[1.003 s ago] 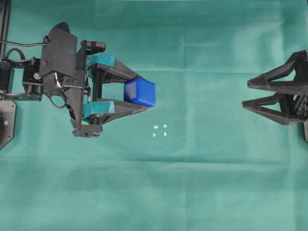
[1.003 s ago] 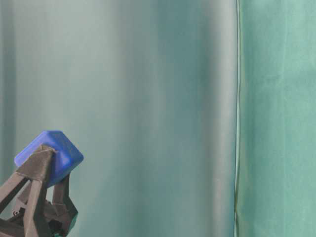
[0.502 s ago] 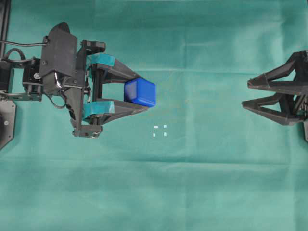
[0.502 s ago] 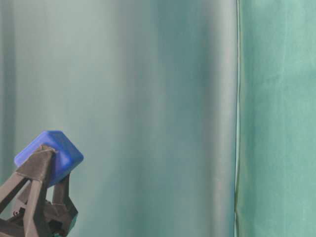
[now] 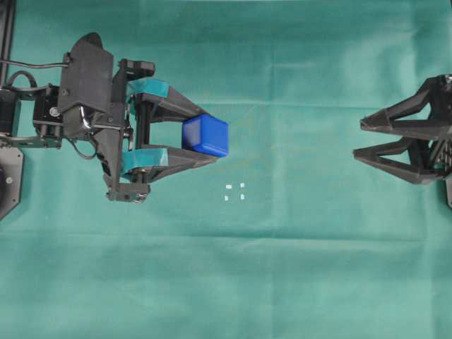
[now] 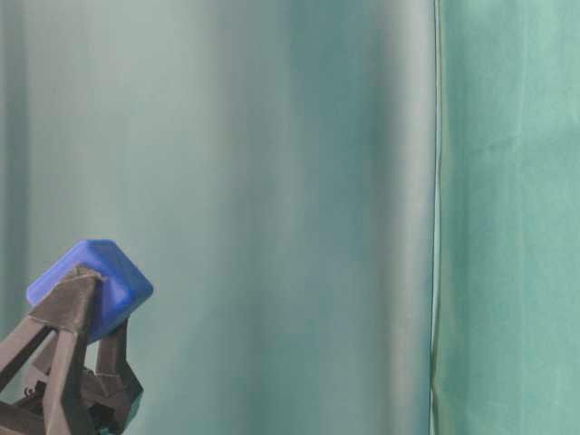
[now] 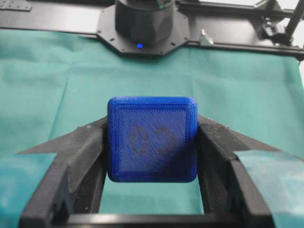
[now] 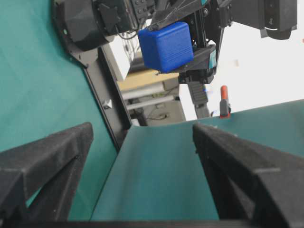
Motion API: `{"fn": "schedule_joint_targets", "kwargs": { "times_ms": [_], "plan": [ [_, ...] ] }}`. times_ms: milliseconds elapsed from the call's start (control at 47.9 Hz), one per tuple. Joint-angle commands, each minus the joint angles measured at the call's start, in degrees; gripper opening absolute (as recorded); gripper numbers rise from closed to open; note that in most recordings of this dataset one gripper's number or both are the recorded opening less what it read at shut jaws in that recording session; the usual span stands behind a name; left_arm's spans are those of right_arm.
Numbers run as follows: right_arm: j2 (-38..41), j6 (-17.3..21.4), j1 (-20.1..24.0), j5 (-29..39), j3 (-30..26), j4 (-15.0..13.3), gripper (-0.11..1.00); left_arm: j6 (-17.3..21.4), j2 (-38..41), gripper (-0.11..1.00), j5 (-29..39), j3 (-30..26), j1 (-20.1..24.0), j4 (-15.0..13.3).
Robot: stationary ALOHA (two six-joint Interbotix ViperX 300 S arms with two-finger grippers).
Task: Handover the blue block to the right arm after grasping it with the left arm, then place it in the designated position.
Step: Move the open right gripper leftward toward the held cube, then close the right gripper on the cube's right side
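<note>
The blue block [image 5: 205, 135] is pinched between the teal-taped fingers of my left gripper [image 5: 212, 138], held up off the cloth at centre left. In the left wrist view the blue block [image 7: 152, 139] fills the gap between both black fingers, a faint dark mark on its face. The table-level view shows the blue block [image 6: 91, 285] raised at lower left. My right gripper [image 5: 357, 139] hangs open and empty at the far right, pointing toward the block; from its wrist view the blue block [image 8: 166, 46] is far ahead. The designated position [image 5: 234, 192] is four white marks just below right of the block.
Green cloth [image 5: 282, 268] covers the whole table. The left arm's black base and frame rail [image 5: 7, 42] run along the left edge. Between the two grippers lies open cloth.
The right gripper has edged slightly to the left, toward the block. The left gripper and the block have not moved.
</note>
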Motion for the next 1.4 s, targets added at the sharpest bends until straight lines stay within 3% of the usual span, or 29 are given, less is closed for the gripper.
{"fn": "schedule_joint_targets", "kwargs": {
  "times_ms": [0, 313, 1379],
  "plan": [
    [0.7, 0.2, 0.0, -0.3, -1.8, -0.1, 0.93, 0.0, -1.1, 0.47, -0.5, -0.8, 0.1, -0.1],
    [6.9, 0.2, 0.0, -0.2, -5.8, 0.0, 0.93, 0.1, -1.1, 0.47, -0.5, -0.8, 0.1, -0.1],
    [31.2, -0.2, 0.0, -0.4, -27.9, -0.4, 0.93, 0.0, -1.8, 0.47, -0.3, -0.4, 0.1, -0.1]
  ]
}}
